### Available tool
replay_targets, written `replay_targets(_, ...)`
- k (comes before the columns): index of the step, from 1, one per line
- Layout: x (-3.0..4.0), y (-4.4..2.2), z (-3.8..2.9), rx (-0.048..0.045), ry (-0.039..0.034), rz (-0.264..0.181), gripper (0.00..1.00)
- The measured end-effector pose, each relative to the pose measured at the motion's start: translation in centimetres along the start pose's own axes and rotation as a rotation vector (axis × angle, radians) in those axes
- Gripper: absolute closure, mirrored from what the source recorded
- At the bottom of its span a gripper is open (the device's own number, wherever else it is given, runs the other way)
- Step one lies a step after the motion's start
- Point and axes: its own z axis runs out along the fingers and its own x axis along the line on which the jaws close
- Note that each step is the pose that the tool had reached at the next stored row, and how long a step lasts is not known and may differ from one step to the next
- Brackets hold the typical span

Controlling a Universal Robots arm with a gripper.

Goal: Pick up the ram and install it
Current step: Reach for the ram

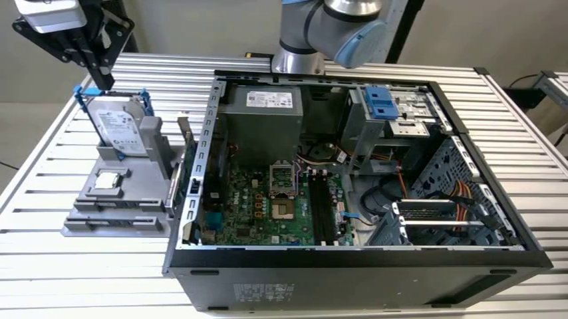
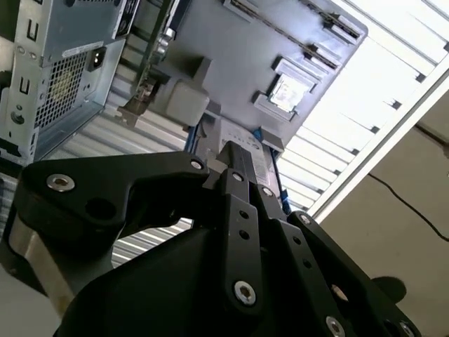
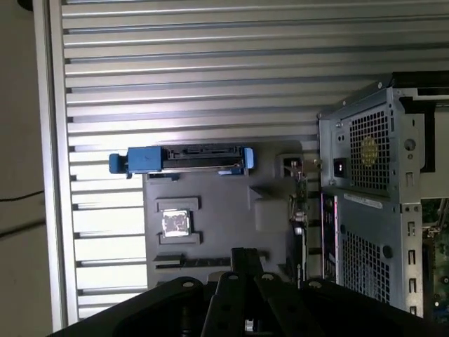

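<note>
While the gripper point(image 1: 105, 83) hangs at the exterior view's far left, its fingers pressed together on nothing, just above the hard drive point(image 1: 118, 126) that stands upright with its blue rails in the grey parts fixture point(image 1: 116, 222), the task looks to be at the reaching stage, with nothing lifted. The small square processor point(image 1: 108, 179) lies on the fixture's flat. At the fixture's side nearest the computer, an expansion card with a metal bracket stands on edge between fixture and case, apart from the fingertips. I judge that a grasp on so narrow a board as the ram calls for the fingers to part and square up to its flat faces. Further right, the open desktop case point(image 1: 355, 272) shows its power supply point(image 1: 266, 129), green motherboard point(image 1: 253, 212), black memory slots point(image 1: 321, 209) that look vacant, and a blue drive caddy point(image 1: 382, 103). The robot arm point(image 1: 342, 26) rises behind the case. Everything rests on a ribbed aluminium table point(image 1: 71, 279). Beyond it are a plain pale floor, a black cable point(image 3: 17, 199) and, at the far right, the edge of another ribbed table point(image 1: 555, 83).
</note>
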Motion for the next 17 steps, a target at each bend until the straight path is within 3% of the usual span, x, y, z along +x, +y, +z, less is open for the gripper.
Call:
replay_targets(10, 0.91, -0.05, -0.05, -0.0009, 0.0014, -0.018, 1.0)
replay_targets(17, 0.97, -0.05, -0.06, -0.0008, 0.0015, -0.019, 1.0)
